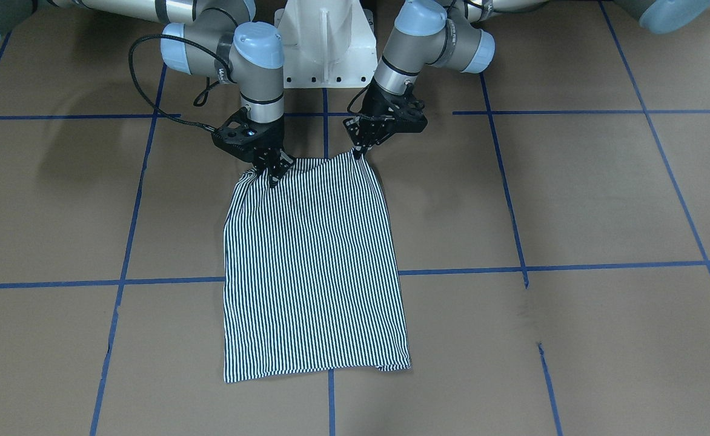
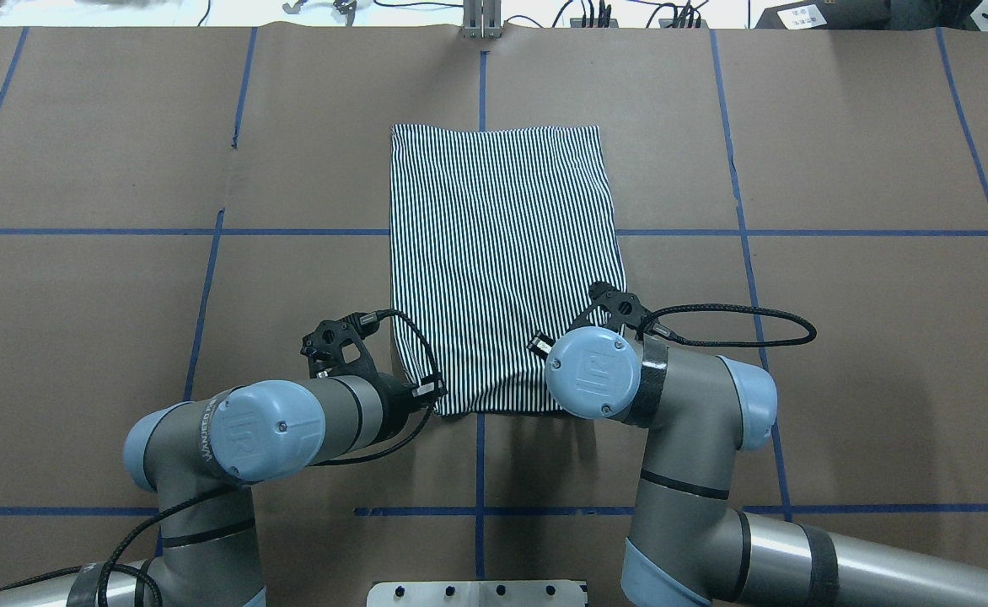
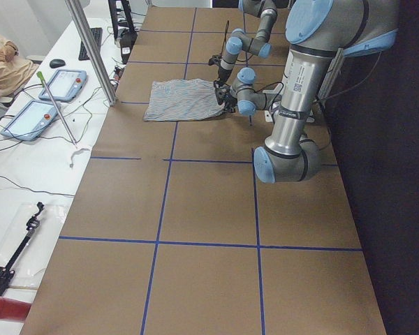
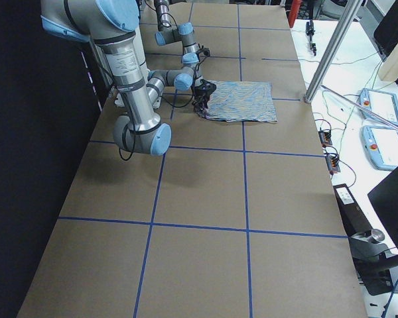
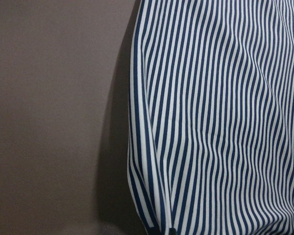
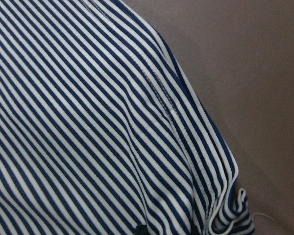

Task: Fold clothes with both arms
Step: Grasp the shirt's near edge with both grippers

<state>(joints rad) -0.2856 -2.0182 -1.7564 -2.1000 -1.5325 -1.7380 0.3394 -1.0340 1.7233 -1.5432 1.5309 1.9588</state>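
Shirt [image 1: 312, 266]: thin navy-white stripes, folded to long rectangle, lying flat mid-counter [image 1: 573, 200], across blue tape [image 1: 464, 270]. Robot-side edge puckered, corners drawn up. Left arm [image 1: 397, 72] over one robot-side corner, left jaws closed on fabric. Right arm [image 1: 261, 91] over other corner, right jaws closing on fabric. Far hem flat, one corner uneven.

The soft shirt with thin blue-and-white stripes [image 2: 502, 261] lies folded long and flat on the brown table [image 2: 840, 337]. The black metal left gripper [image 1: 359, 152] pinches one near corner and the black metal right gripper [image 1: 273, 174] is closing on the other.
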